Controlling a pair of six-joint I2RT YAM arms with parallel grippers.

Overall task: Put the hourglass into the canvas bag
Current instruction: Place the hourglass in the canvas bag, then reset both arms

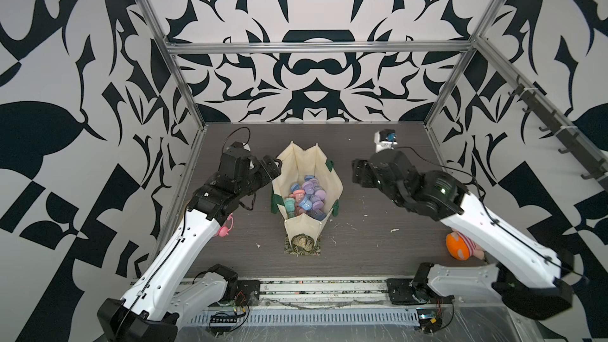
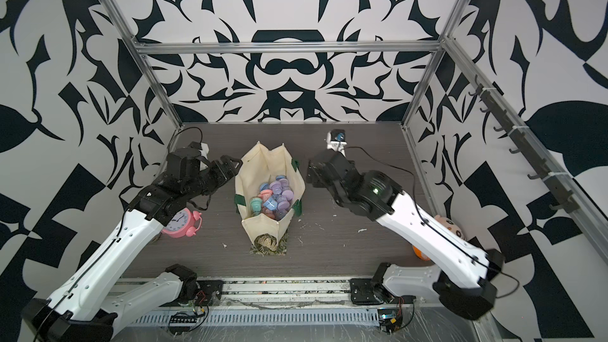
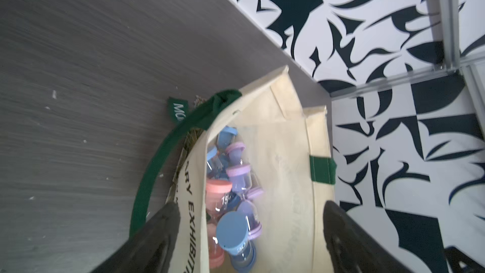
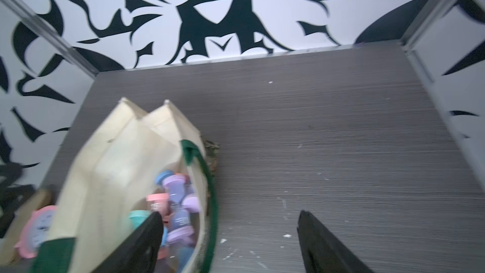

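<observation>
The cream canvas bag (image 1: 297,159) (image 2: 260,166) with dark green handles stands open mid-table. Several pastel hourglasses (image 1: 306,197) (image 2: 274,199) lie piled inside it: blue, purple, pink and teal. In the left wrist view a blue-capped hourglass (image 3: 232,229) lies on top. My left gripper (image 1: 274,163) (image 3: 250,207) hovers open at the bag's left rim, holding nothing. On the other side, just off the bag's right wall, my right gripper (image 1: 357,172) (image 4: 229,215) is open and empty above the table. The hourglasses (image 4: 177,206) also show in the right wrist view.
A pink alarm clock (image 2: 182,222) stands left of the bag, partly under my left arm. An orange and pink plush toy (image 1: 459,246) lies at the front right. A leaf-patterned item (image 1: 302,245) sits at the bag's front end. A small white device (image 1: 385,139) at the back right is mounted on my right gripper.
</observation>
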